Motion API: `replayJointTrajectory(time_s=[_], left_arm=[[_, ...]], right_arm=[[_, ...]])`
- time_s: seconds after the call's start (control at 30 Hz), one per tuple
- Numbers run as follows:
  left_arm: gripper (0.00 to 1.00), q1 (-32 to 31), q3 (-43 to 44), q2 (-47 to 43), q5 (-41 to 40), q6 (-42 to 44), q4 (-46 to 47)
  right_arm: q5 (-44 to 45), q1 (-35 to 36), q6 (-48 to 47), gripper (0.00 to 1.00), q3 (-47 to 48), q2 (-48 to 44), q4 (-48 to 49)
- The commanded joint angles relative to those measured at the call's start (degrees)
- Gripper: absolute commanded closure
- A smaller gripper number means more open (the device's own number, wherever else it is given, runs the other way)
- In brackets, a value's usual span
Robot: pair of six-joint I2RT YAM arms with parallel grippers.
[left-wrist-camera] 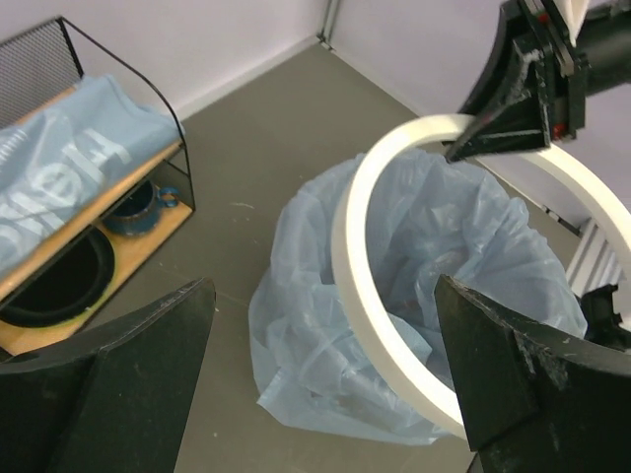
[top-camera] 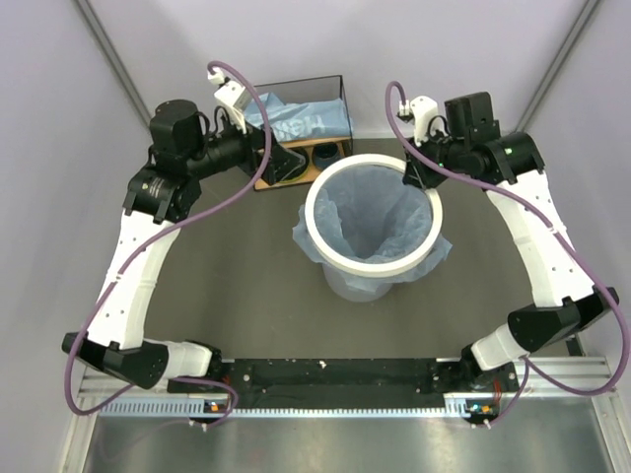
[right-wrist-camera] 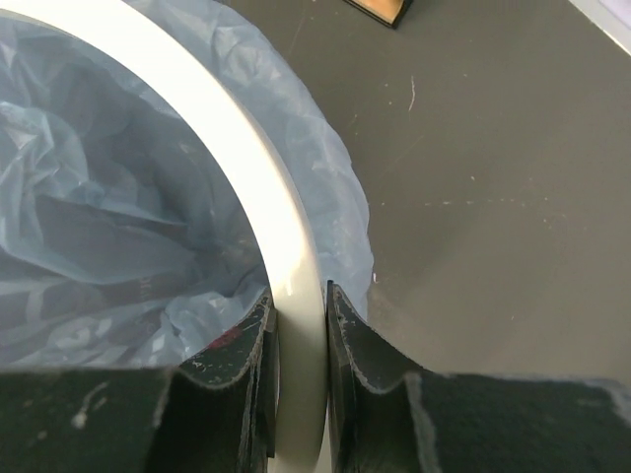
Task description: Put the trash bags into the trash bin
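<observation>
**Your right gripper pins the rim; your left gripper waits wide open and empty.**

Your right fingers are nearly closed on the thick white ring rim of the large round translucent whitish trash bin, at its far-right side. That pinch looks meant to steady the ring over the thin, crinkly light-blue plastic trash bag lining the inside, whose edge spills out beneath the ring. Your left gripper hangs between the bin and the black-wire-framed wooden shelf, jaws fully spread, holding nothing. A second light-blue bag with white lettering lies draped over the shelf top, likely your next pick.
</observation>
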Motion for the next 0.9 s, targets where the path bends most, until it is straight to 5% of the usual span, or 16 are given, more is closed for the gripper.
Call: replayJointTrajectory(time_s=[0.0, 0.53, 0.87], left_arm=[[0.01, -0.50, -1.16, -0.84, 3.20, -0.73, 0.76], [0.01, -0.85, 0.34, 1.71, 2.06, 1.03, -1.96], [0.01, -0.85, 0.95, 3.03, 1.09, 1.65, -2.49]], right_arm=[[-3.81, -1.35, -1.11, 1.00, -0.62, 0.59, 8.16], [-5.40, -2.84, -4.02, 0.99, -5.36, 3.76, 14.67], [-5.75, -2.84, -4.90, 0.74, -7.91, 3.85, 15.02]])
